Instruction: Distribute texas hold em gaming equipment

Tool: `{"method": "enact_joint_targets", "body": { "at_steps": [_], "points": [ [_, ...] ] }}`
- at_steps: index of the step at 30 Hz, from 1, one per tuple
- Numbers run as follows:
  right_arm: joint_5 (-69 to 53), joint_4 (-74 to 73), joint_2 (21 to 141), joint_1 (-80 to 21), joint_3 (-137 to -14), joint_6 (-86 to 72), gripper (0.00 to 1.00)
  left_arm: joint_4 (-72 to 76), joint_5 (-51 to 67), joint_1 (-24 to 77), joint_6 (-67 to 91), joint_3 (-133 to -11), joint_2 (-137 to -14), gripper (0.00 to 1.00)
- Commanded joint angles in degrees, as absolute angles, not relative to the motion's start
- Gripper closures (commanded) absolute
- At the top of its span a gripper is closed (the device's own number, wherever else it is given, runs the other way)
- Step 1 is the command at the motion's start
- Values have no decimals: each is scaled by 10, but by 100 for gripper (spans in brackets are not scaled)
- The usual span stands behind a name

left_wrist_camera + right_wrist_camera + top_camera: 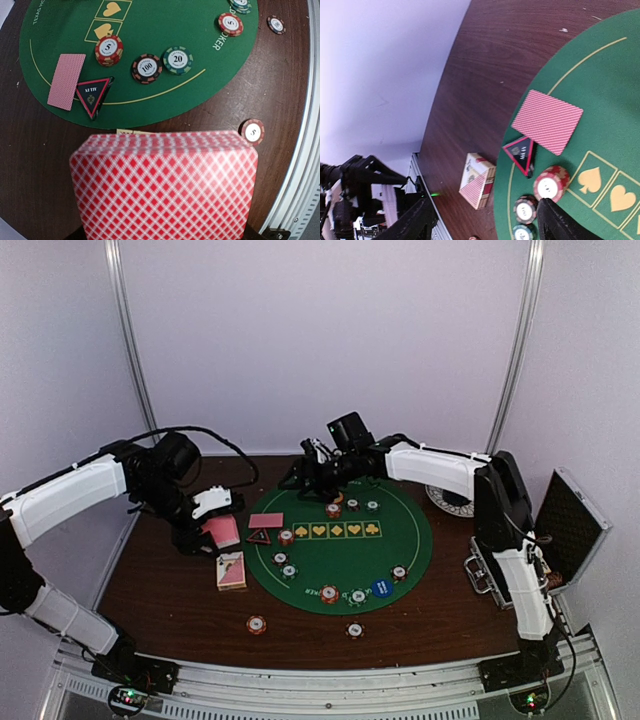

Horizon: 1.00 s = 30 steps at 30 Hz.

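Note:
My left gripper (213,523) is shut on a stack of pink-backed cards (222,532), held above the bare table left of the green mat (400,540). The stack (165,185) fills the lower left wrist view and hides the fingers. One card (66,81) lies face down at the mat's left edge beside the red-edged triangle marker (93,95). A red chip stack (109,50), a dark chip (147,68) and a green chip (177,60) sit nearby. My right gripper (301,478) hovers open and empty over the mat's far left edge, its fingers (555,220) above the red chip stack (550,182).
A card box (231,570) lies on the table by the mat. Loose chips (257,624) sit near the front edge. A blue button (380,588) and more chips are on the mat. A plate (450,502) and an open black case (570,525) stand at the right.

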<state>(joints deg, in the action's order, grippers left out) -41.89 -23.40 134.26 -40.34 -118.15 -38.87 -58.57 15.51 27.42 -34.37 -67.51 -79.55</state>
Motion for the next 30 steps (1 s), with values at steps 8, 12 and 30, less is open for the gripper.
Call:
{"method": "enact_joint_targets", "body": {
  "at_steps": [8, 12, 30],
  "points": [
    [-491, 73, 1211, -482, -930, -547, 23, -581, 186, 273, -320, -724, -810, 95],
    [-502, 135, 1202, -498, -901, -579, 23, -581, 187, 274, -318, -730, -814, 95],
    [-508, 202, 1189, -516, -870, -619, 22, -580, 178, 287, -315, -727, -823, 96]
  ]
}}
